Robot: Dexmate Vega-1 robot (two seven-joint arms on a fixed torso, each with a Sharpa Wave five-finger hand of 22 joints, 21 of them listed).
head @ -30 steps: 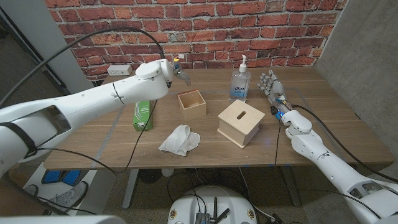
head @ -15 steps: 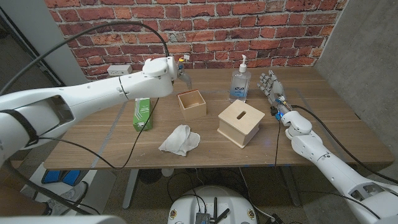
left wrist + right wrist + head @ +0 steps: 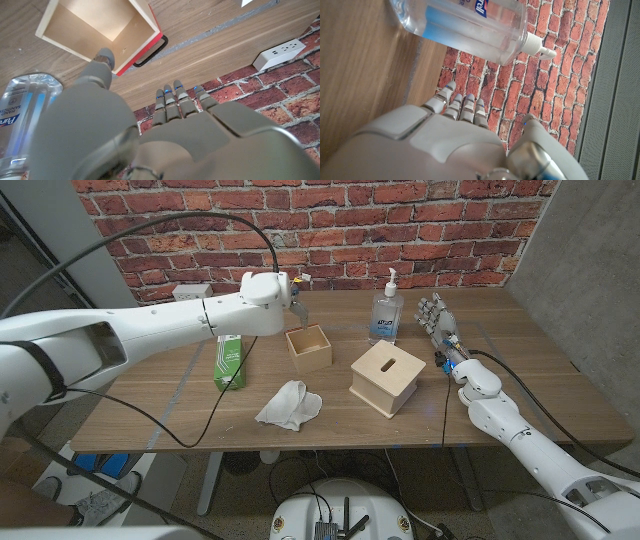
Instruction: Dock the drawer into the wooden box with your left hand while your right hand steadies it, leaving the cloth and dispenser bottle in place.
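The drawer (image 3: 309, 346) is sitting open-topped on the bench (image 3: 520, 395), just left of the wooden box (image 3: 388, 378) and apart from it. The left robot hand (image 3: 288, 292) is hovering just behind the drawer, fingers spread, holding nothing. The right robot hand (image 3: 436, 315) is waiting right of the dispenser bottle (image 3: 385, 310), fingers extended and empty. For a clean dock, the left should probably grip the drawer squarely while the right braces the box first, avoiding the cloth (image 3: 289, 404).
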